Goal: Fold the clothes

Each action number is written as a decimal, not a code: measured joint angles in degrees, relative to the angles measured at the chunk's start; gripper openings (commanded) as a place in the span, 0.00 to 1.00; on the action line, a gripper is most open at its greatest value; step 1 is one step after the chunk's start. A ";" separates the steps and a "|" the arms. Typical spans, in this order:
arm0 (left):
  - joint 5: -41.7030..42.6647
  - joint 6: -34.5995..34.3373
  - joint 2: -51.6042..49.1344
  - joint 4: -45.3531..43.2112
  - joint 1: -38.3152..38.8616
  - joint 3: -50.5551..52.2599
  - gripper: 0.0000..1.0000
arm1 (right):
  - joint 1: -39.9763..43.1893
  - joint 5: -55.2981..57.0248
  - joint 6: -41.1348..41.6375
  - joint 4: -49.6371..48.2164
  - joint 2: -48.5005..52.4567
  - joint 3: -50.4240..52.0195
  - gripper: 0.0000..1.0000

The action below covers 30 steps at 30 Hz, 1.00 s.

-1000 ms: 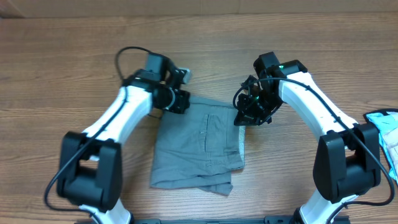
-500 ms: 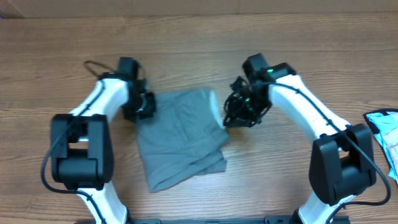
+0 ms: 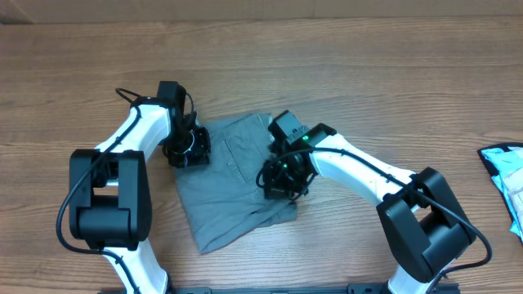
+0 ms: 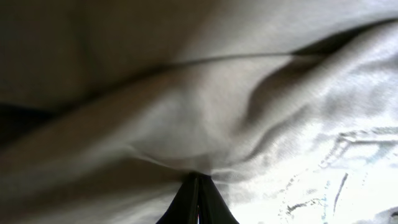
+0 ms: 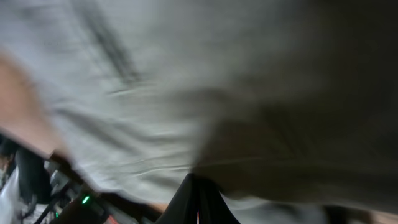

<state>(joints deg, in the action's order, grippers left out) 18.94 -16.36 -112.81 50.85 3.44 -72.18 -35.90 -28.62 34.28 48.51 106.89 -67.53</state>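
The clothes (image 3: 233, 192), a pair of grey shorts, lie rumpled and turned at an angle on the wooden table. My left gripper (image 3: 188, 149) is at their upper left edge. In the left wrist view its black jaws (image 4: 199, 177) are shut, with the grey cloth (image 4: 186, 106) puckered at their tip. My right gripper (image 3: 282, 175) is low over the right part of the shorts, with its arm reaching across from the right. Its jaws (image 5: 198, 180) are shut too, and blurred grey fabric (image 5: 155, 93) is creased at their tip.
A pale blue cloth item (image 3: 507, 175) lies at the table's right edge. Both arm bases stand at the front edge, left (image 3: 106, 220) and right (image 3: 425, 237) of the shorts. Bare wood (image 3: 327, 73) stretches behind them.
Both grippers have moved left, the right one from beside the shorts' right edge to over them. The shorts have slid left, turned and narrowed, with their right side drawn inward.
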 measured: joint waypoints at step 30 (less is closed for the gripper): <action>0.61 12.33 17.51 1.49 3.74 0.26 0.27 | 8.61 -10.43 -7.39 -1.92 -0.09 0.57 0.04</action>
<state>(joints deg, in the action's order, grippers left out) 19.55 -4.03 -95.31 52.34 7.18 -71.92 -27.29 -39.05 26.89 46.59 106.80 -66.96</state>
